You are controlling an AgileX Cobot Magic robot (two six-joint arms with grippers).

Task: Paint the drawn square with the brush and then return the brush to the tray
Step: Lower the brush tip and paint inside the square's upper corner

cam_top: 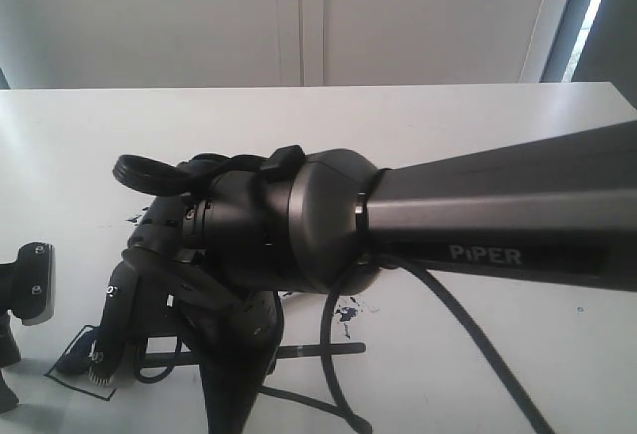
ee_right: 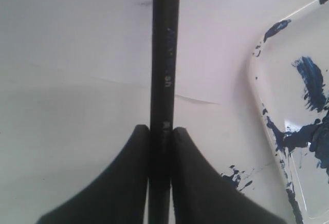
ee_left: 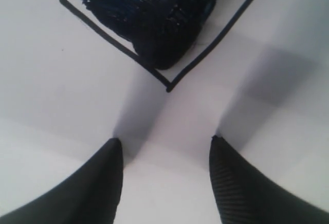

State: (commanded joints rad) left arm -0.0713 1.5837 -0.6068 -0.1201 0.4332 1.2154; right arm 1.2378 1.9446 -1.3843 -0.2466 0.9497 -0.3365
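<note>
1. Tray (ee_right: 255, 80): shallow and white, one rounded corner showing in the right wrist view. It holds dark blue paint smears (ee_right: 310, 80) on its floor and along its rim.
2. Brush (ee_right: 165, 54): thin black shaft pinched between the closed-in jaws of the right pincer (ee_right: 160, 130). It sits outside the tray, running beside the tray's edge and apart from it, over the white counter (ee_right: 72, 49). The tip is inside the drawn square.
3. Drawn square (ee_left: 154, 23): thin black outline on the counter. A heavy blue-black smear covers part of the interior and the rest is white.
4. Left pincer (ee_left: 165, 138): jaws spread with nothing between them, over bare counter near one corner of the square.
5. Room: the counter is open on the side of the brush away from the tray. Paint specks (ee_right: 236, 175) lie between the right pincer and the tray.
6. In the way: in the exterior view the right arm (cam_top: 478, 215) crosses the middle and hides much of the work area. A black cable (cam_top: 328, 354) loops below it.
</note>
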